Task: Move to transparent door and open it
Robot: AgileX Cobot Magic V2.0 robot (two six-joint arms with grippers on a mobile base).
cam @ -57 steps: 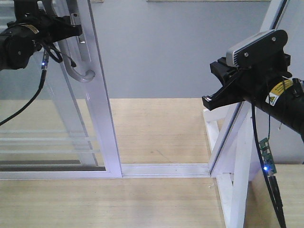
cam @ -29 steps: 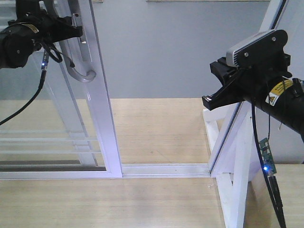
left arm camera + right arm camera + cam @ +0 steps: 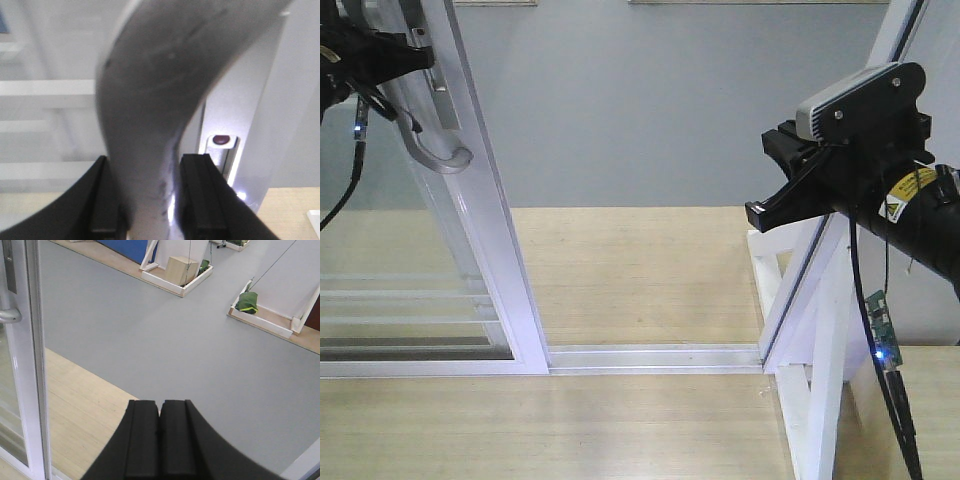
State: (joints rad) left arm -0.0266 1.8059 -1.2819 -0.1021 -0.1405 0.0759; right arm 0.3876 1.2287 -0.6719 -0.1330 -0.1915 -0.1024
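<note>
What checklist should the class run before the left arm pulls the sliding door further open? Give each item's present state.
1. Left gripper clamped on the curved handle: ok, fingers flank it.
2. Transparent door partly open: ok, a gap shows.
3. Floor track unobstructed: ok.
4. Right gripper clear of the door: ok, shut and empty.
5. Grip firmness: cannot tell.
6. Room left for door travel: cannot tell.
</note>
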